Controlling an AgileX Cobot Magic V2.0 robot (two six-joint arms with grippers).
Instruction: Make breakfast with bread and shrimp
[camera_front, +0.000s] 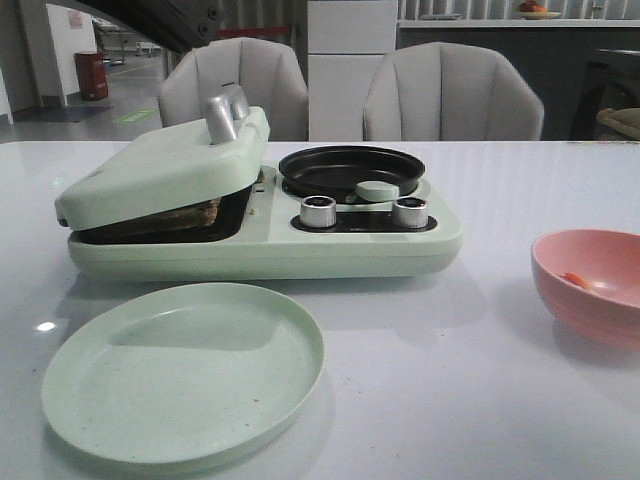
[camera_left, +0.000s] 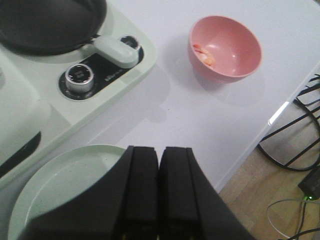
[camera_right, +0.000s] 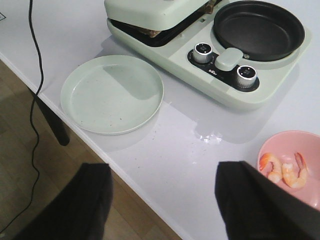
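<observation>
Sitting in the pink bowl (camera_right: 292, 167) at the lower right of the right wrist view, the shrimp (camera_right: 284, 171) are small curled pieces, pale orange and white; they look light, soft and probably a little slick, so a gentle pinch across the thick middle of one curl seems safer than a grab at the thin tail, which could slip or tear. The right pincer (camera_right: 160, 205) stands wide open, its two dark fingers spread along the bottom edge of that view, and the bowl lies just beside the right-hand finger, partly hidden behind it, not between the two. The bread (camera_front: 180, 217) is the other thing to handle: a brown-crusted edge shows in the gap under the tilted lid (camera_front: 165, 160) of the pale green breakfast maker (camera_front: 270, 240), at the left centre of the front view. It is likely soft and easily crushed, best taken by the firmer crust once the lid is raised. The left pincer (camera_left: 160, 200) is nearly closed, its fingers close together at the bottom of the left wrist view, above the rim of the green plate (camera_left: 55, 185) on the white counter (camera_front: 430, 400), well apart from the bowl at the upper right of that frame.
</observation>
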